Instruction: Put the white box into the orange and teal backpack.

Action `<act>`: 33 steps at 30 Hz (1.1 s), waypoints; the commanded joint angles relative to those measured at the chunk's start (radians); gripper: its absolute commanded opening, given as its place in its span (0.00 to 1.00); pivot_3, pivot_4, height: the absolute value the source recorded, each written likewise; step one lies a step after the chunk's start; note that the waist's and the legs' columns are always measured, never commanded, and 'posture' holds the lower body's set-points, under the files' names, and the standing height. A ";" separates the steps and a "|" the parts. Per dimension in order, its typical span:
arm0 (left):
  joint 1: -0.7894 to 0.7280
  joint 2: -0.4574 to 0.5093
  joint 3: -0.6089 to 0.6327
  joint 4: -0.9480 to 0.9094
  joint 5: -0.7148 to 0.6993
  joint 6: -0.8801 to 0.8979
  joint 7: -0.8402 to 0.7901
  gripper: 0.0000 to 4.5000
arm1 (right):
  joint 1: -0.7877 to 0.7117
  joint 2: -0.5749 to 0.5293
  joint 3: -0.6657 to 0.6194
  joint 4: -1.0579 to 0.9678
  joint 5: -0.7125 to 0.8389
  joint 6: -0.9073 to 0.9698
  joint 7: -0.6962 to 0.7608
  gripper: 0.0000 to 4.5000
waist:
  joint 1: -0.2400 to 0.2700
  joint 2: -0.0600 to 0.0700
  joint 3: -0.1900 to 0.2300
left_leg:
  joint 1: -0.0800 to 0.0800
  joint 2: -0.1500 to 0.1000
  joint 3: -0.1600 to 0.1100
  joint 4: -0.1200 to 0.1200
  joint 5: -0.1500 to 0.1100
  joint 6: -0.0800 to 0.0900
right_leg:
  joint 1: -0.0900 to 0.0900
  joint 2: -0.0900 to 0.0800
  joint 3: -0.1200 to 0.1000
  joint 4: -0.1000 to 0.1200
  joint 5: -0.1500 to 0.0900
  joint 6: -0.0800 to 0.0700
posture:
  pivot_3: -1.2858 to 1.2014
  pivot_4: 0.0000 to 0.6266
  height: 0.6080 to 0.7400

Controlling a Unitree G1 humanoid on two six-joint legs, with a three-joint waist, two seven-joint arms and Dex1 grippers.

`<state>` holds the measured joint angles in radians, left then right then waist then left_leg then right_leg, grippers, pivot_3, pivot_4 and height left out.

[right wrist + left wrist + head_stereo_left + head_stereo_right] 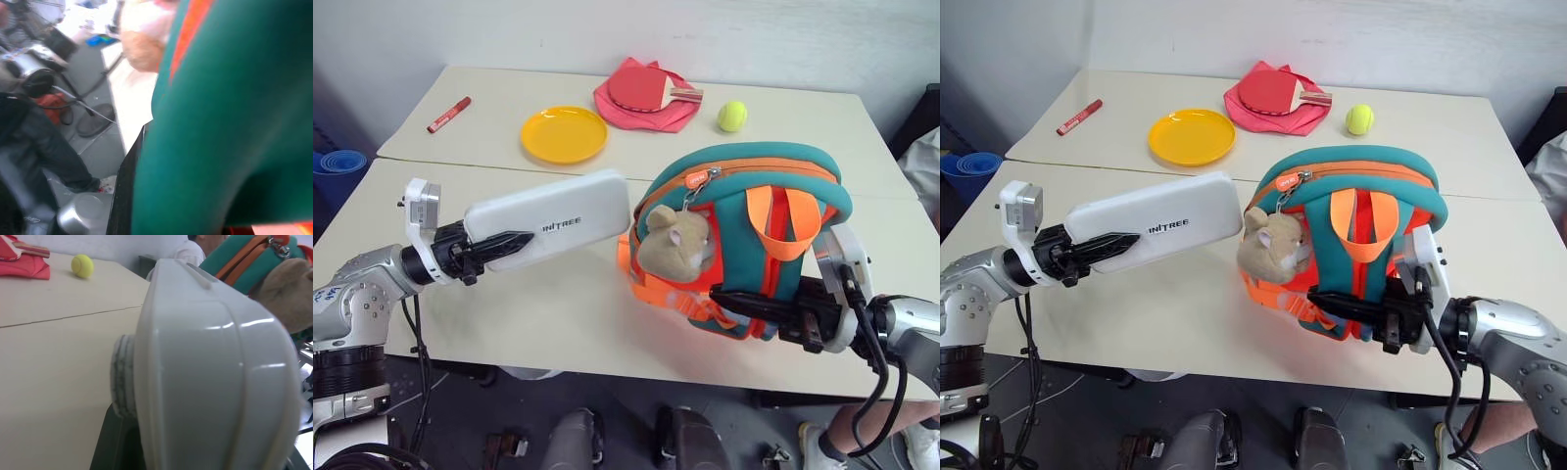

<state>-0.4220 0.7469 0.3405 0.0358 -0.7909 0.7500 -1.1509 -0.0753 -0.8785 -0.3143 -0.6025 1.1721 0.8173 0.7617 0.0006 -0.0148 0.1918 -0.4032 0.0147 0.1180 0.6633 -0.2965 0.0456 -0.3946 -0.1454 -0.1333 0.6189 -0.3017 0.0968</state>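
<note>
The white box [553, 217] carries small dark lettering on its glossy face. The orange and teal backpack [759, 211] has a teal body edged with an orange zip line, bright orange webbing loops and a tan plush animal [674, 238]. The worktop [558, 304] is pale cream. On it lie a yellow plate [564, 133], a red marker [448, 115], a yellow-green ball [732, 116] and a red-pink cloth [641, 108] under a red paddle [646, 91].

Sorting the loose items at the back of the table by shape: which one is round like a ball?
The tennis ball, yellow-green, at the far right beside the red-pink cloth. The yellow plate is round but flat, and the red marker is a thin stick.
</note>
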 commanded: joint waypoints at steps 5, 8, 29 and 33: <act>-0.026 0.051 0.061 -0.097 -0.174 0.125 -0.019 0.27 | -0.052 0.047 0.058 0.007 -0.065 -0.039 -0.002 0.01 | -0.001 0.000 0.000 | 0.000 0.000 0.001 0.000 0.000 -0.001 | 0.000 0.002 0.000 0.002 0.000 0.000 | 0.52 0.24 1.00; -0.095 0.009 0.007 -0.076 -0.124 0.060 0.003 0.27 | -0.057 0.049 0.069 0.014 -0.073 -0.038 0.005 0.01 | 0.006 0.000 0.000 | 0.000 0.000 0.001 0.001 0.000 0.000 | 0.001 0.002 0.000 0.002 0.000 0.000 | 0.52 0.24 1.00; -0.605 -0.311 -0.513 0.171 0.359 -0.244 -0.030 0.27 | -0.128 0.055 0.125 0.040 -0.099 -0.013 0.057 0.01 | 0.027 -0.001 0.000 | -0.003 0.000 0.002 0.005 0.000 0.003 | 0.001 0.010 0.002 0.001 0.002 0.004 | 0.52 0.24 1.00; -0.645 -0.465 -0.573 0.275 0.420 -0.283 0.007 0.27 | -0.173 0.070 0.156 0.039 -0.140 -0.023 0.037 0.01 | 0.025 -0.001 0.001 | -0.004 -0.001 0.003 0.005 0.000 0.004 | 0.001 0.011 0.000 0.000 0.003 0.005 | 0.52 0.24 1.00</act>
<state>-1.0521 0.2917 -0.2214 0.3038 -0.3820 0.4967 -1.1424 -0.2329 -0.8144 -0.1549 -0.5459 1.0360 0.8074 0.8101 0.0253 -0.0162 0.1924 -0.4067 0.0136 0.1211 0.6687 -0.2959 0.0494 -0.3940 -0.1343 -0.1340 0.6192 -0.2991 0.1015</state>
